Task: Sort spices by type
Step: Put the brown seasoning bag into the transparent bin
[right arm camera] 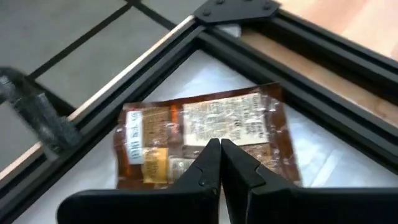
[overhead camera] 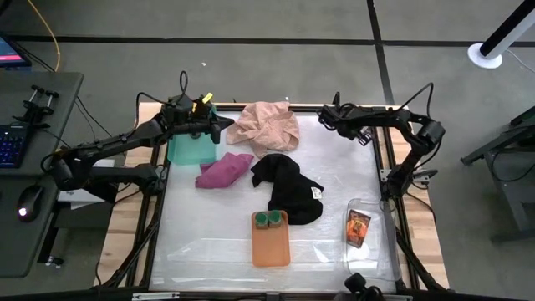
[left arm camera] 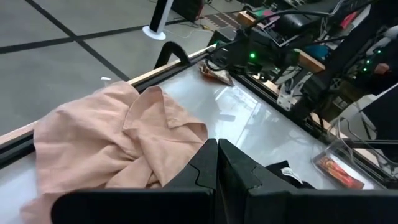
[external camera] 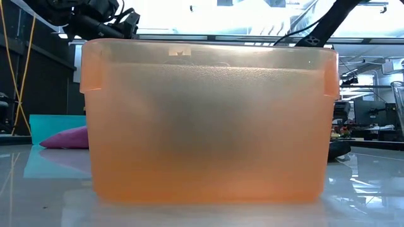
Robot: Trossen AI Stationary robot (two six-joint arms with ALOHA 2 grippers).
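Two green-lidded jars (overhead camera: pixel 267 219) stand at the far end of the orange tray (overhead camera: pixel 270 247). One orange-brown packet (overhead camera: pixel 359 226) lies in the clear tray (overhead camera: pixel 368 251). Another packet (right arm camera: pixel 230 124) lies flat on the table in the far corner, also seen in the left wrist view (left arm camera: pixel 216 74). My right gripper (right arm camera: pixel 219 144), shut, hangs right over this packet (overhead camera: pixel 322 117). My left gripper (left arm camera: pixel 217 144), shut and empty, hovers between the green tray (overhead camera: pixel 191 149) and the pink cloth (overhead camera: pixel 263 125). A yellow thing (overhead camera: pixel 205 99) shows beside the left wrist; I cannot tell what it is. My right gripper points its shut fingertips (right arm camera: pixel 211 155) at the middle of the packet's near edge (right arm camera: pixel 186 165). I cannot tell whether they touch it. The packet lies flat on the table.
A magenta cloth (overhead camera: pixel 224 170) and a black cloth (overhead camera: pixel 288 188) lie mid-table, near the pink one. Black frame rails (right arm camera: pixel 280 31) close off the far corner around the packet. The orange tray's wall (external camera: pixel 208 120) fills the low view. Bare table lies along the near edge.
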